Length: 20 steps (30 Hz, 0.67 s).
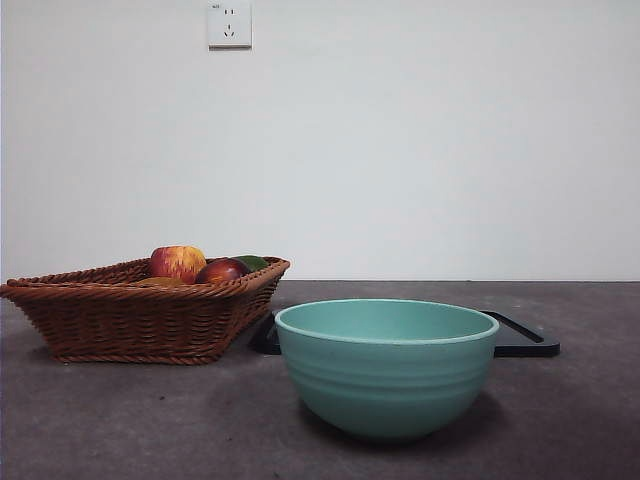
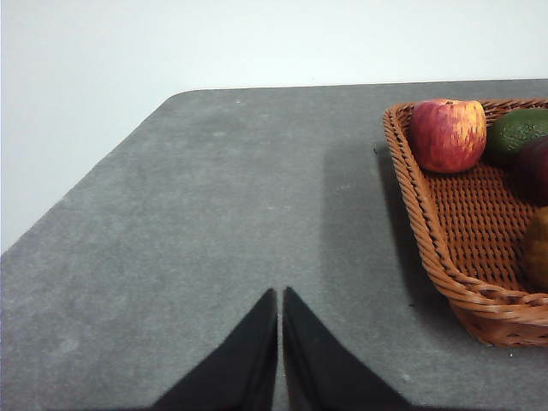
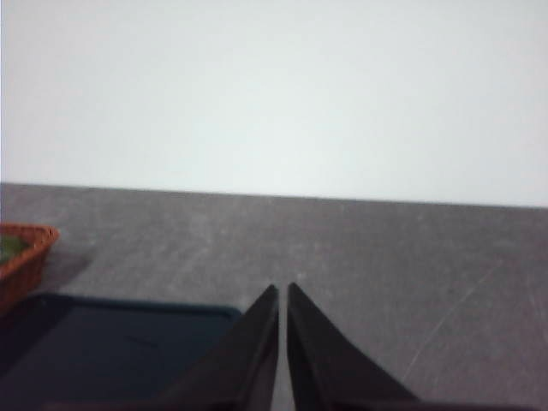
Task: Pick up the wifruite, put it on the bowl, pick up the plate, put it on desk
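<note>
Wicker basket (image 1: pixel 130 318) holding apple (image 1: pixel 178 262); wall socket (image 1: pixel 229 24).

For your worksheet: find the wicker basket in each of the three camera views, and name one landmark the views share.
Front view: the wicker basket stands at left on the desk, fruit inside.
Left wrist view: it fills the right edge, holding the apple.
Right wrist view: only a corner shows at the left edge.
Shared landmark: the grey desk itself.
</note>
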### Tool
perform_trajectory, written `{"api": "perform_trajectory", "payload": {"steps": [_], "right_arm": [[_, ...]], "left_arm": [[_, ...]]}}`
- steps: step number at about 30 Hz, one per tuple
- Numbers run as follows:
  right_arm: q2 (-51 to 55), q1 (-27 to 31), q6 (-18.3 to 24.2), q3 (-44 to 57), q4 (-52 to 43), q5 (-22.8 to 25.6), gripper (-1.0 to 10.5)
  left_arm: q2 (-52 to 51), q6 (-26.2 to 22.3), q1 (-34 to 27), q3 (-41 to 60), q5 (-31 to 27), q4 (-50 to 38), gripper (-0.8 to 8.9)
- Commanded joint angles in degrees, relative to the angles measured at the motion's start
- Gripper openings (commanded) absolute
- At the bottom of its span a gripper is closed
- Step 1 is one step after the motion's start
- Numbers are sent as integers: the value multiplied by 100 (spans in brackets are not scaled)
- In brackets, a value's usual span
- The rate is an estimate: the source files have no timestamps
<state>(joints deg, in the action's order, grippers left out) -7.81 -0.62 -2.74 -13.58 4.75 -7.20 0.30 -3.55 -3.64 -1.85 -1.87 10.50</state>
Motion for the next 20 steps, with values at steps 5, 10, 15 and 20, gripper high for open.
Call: {"api": "perform_trajectory", "payload": {"steps": [5, 10, 15, 20], "right_arm": [[389, 11, 63, 551, -232, 199, 9], [662, 11, 42, 857, -251, 326, 9], [761, 11, 9, 1058, -264, 321, 9], [761, 11, -28, 1246, -262, 321, 9]], "left_arm": [[-13, 15, -15, 120, -31, 33, 9], [-13, 17, -15, 120, -31, 33, 9], [-13, 15, -15, 120, -31, 33, 8], [-13, 15, -15, 120, -31, 33, 8]]}}
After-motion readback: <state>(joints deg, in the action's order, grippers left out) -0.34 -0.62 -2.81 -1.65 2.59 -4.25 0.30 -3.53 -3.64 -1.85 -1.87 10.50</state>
